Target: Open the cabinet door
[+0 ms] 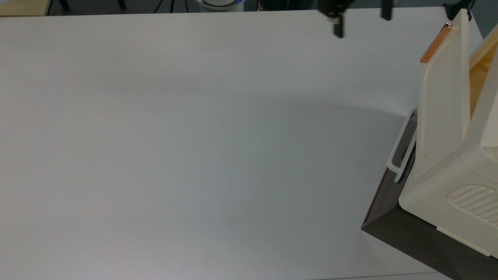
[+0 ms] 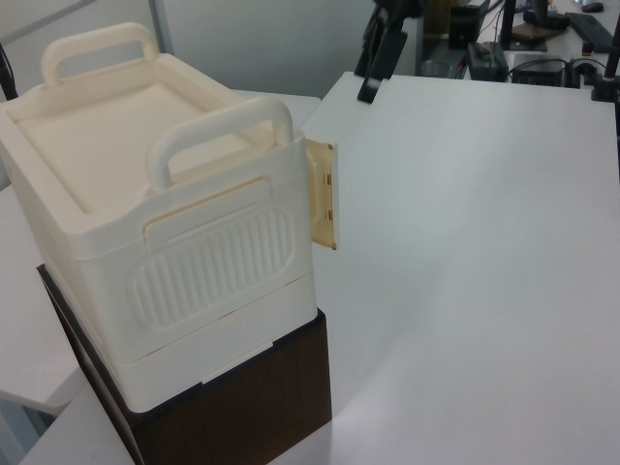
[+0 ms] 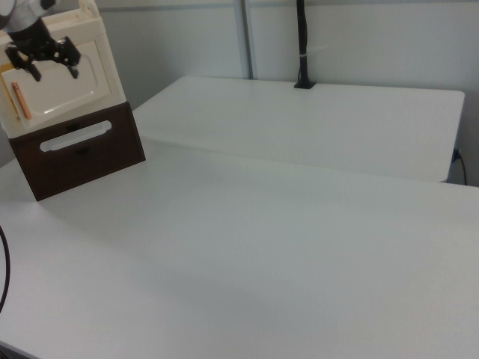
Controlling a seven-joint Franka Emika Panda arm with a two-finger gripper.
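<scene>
The cream cabinet door (image 1: 443, 101) stands ajar at the top view's right edge, with orange interior (image 1: 477, 79) showing behind it. Its copper-orange bar handle (image 1: 434, 43) runs along the door's free edge. In the left view the door's edge (image 2: 323, 194) juts out from the cabinet's (image 2: 165, 232) front corner. In the right view the door (image 3: 67, 86) and its handle (image 3: 22, 101) face the camera. My gripper (image 1: 362, 20) hangs open above the table, to the top view's left of the handle and apart from it. The gripper (image 3: 52, 69) appears in front of the door in the right view, and again (image 2: 380, 53) in the left view.
The cabinet sits on a dark box with a white loop handle (image 1: 400, 149) (image 3: 75, 136). Two carry handles (image 2: 218, 131) arch over the cabinet's lid. The white table (image 1: 194, 147) stretches wide before the door. A black post (image 3: 301, 45) stands at its far edge in the right view.
</scene>
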